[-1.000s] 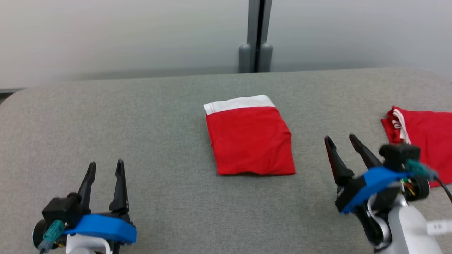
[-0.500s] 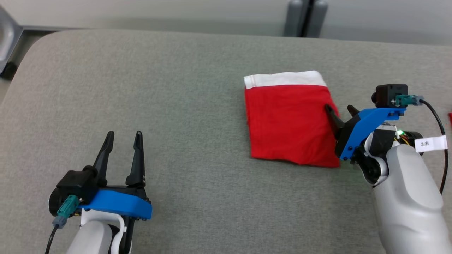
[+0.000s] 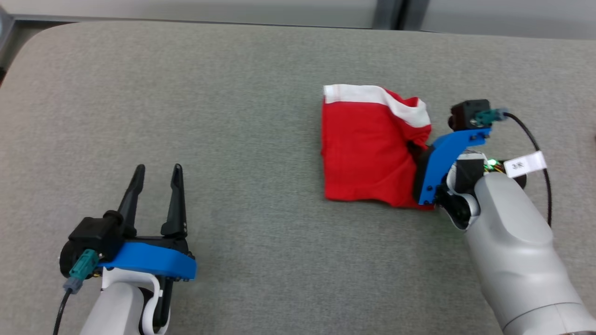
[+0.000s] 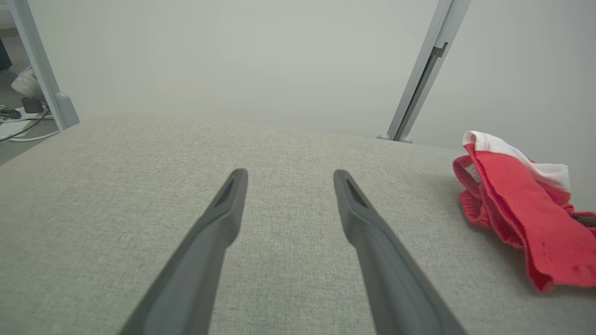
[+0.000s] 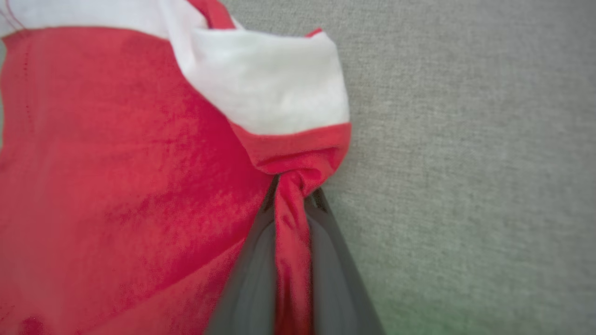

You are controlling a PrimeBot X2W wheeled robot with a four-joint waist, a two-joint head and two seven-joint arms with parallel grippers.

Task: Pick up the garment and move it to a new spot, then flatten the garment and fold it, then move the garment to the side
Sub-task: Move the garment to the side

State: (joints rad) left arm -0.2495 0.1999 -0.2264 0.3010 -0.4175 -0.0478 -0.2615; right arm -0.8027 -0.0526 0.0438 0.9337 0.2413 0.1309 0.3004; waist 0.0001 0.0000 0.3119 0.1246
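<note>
The red garment [image 3: 368, 149], a folded pair of shorts with a white waistband [image 3: 358, 93] along its far edge, lies on the grey fabric-covered table [image 3: 233, 116], right of the middle. Most of it rests flat. Its right side is rumpled, with the far right corner of the waistband tilted and a fold of red cloth gathered into a narrow twist.

The right gripper [image 3: 412, 148] is clamped on that twist at the garment's right edge. In the right wrist view the bunched cloth runs down between its two dark fingers [image 5: 326, 260].

The left gripper [image 3: 158, 168] is well apart at the near left, over bare table. Its fingers are spread with nothing between them and point toward the far side.

Beyond the table's far edge stands a pale wall with a grey post [image 4: 419, 79].
</note>
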